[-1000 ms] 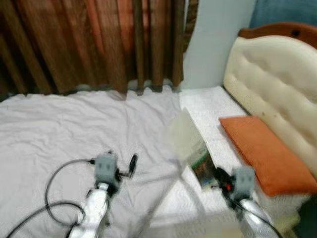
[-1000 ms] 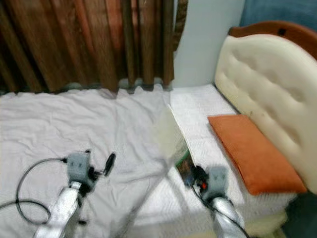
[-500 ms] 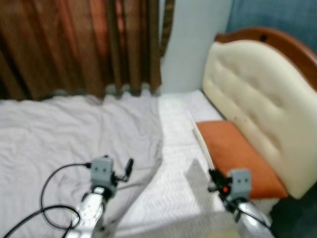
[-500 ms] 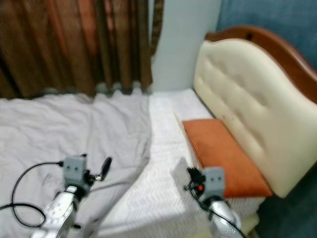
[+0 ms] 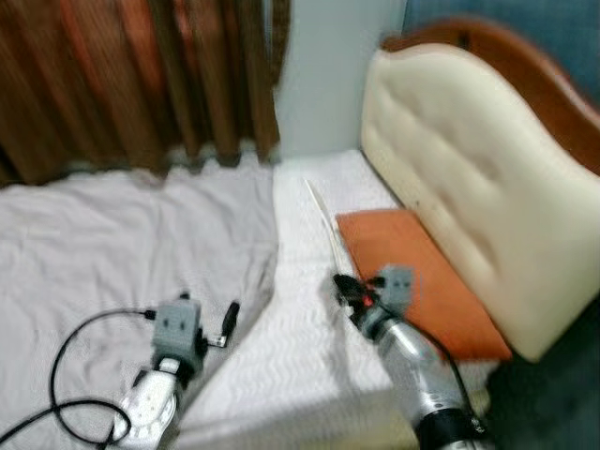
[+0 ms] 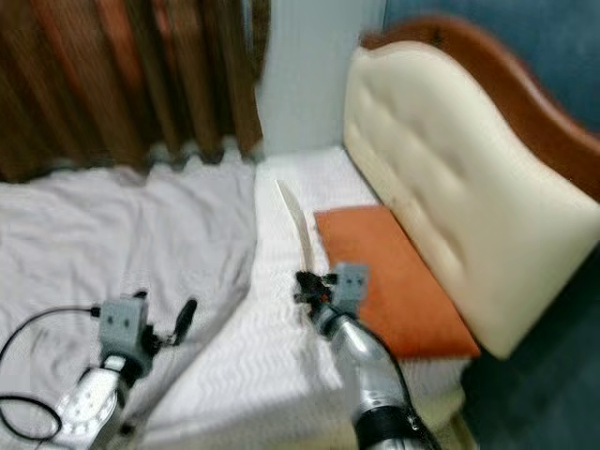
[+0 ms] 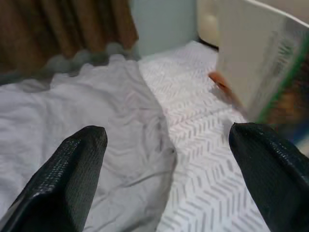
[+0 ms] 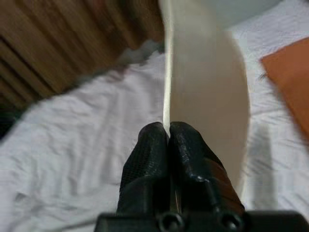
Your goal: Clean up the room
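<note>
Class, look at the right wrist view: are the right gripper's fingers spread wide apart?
No, the right gripper is pinched shut on the thin cream sheet.

The printed side of the thin booklet (image 7: 263, 63) is blurred (text not readable), and the headboard (image 5: 487, 178) is cut off at the edge

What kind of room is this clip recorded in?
A bedroom, most likely: a bed under a rumpled white sheet, a cream padded headboard with an orange pillow against it, and brown curtains behind.
</note>
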Controlling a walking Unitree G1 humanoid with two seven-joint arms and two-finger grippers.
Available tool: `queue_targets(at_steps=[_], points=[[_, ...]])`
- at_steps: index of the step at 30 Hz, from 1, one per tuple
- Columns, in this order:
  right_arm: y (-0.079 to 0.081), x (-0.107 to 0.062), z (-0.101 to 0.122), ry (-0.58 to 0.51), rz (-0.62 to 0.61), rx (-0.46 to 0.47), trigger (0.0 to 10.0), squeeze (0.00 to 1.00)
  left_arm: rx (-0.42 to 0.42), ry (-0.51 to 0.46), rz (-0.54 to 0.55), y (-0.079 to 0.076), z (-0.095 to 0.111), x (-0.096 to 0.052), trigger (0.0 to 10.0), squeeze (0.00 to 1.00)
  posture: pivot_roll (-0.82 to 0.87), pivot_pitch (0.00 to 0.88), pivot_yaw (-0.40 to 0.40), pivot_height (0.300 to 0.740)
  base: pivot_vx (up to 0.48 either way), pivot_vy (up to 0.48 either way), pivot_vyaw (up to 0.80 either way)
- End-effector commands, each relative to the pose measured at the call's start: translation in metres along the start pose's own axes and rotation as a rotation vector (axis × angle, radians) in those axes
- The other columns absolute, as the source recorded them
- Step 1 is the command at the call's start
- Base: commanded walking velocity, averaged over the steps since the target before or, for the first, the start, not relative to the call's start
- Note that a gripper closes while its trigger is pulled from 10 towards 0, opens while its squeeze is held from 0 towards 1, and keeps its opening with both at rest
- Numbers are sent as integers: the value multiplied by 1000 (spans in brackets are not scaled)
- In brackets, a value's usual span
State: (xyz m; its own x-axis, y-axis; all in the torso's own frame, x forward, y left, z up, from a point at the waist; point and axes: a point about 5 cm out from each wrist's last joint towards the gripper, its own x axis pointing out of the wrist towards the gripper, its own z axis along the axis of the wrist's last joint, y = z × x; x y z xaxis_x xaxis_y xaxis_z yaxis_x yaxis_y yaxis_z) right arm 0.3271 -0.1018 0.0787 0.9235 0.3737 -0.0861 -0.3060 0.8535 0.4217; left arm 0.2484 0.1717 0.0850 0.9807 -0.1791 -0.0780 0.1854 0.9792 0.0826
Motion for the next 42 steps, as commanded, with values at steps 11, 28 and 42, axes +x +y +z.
queue_targets(at_steps=[11,28,42], points=[[55,44,-16,71,-20,641,0,0,98,49,-115,26,46,-57,10000,0,309,406,183,740,0,0,0],[-31,4,-37,232,-269,44,0,0,53,164,-230,-9,55,-101,10000,0,311,488,190,740,0,0,0],[-53,13,16,200,-314,-529,0,0,-37,219,-263,-38,49,-118,10000,0,298,490,163,740,0,0,0]])
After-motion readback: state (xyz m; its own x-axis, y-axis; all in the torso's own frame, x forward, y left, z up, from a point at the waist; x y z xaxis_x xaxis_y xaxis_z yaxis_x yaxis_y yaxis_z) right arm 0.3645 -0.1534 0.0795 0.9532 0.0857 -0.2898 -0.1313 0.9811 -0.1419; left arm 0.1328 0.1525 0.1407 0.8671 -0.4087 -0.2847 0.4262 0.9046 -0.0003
